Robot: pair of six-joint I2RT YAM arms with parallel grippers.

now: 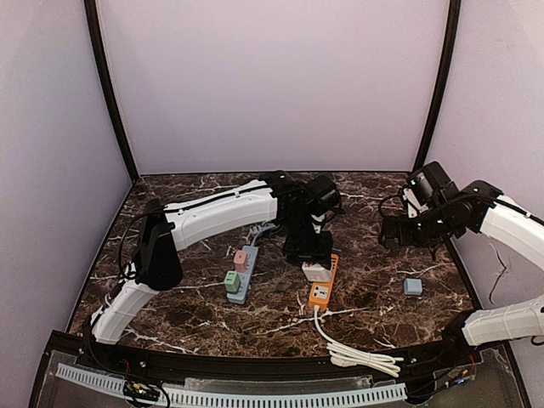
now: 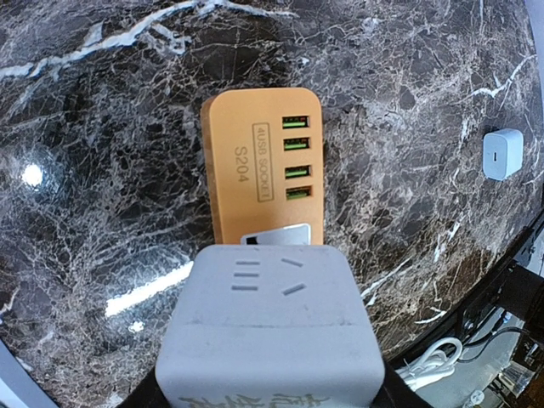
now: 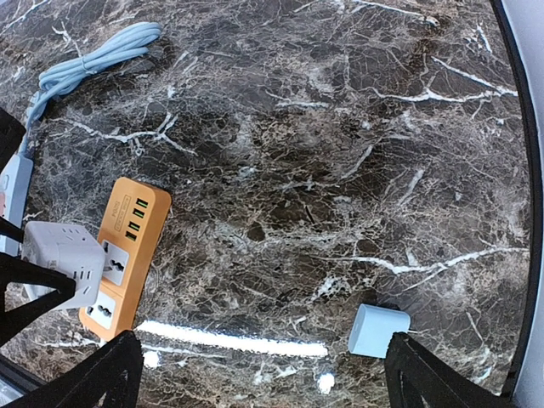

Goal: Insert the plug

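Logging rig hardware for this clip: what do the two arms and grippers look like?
The left arm and right arm have white link shells, black joints and thin black cables. The left gripper and right gripper are all black.

Setting: robotics lab test cell. Evidence: plain lilac enclosure panels point(image 1: 272, 85) on three sides; black frame posts point(image 1: 110, 93); marble-patterned tabletop point(image 1: 374, 297); slotted white cable duct point(image 1: 255, 397) along near edge; left arm point(image 1: 221, 212), right arm point(image 1: 514, 225) mounted there.
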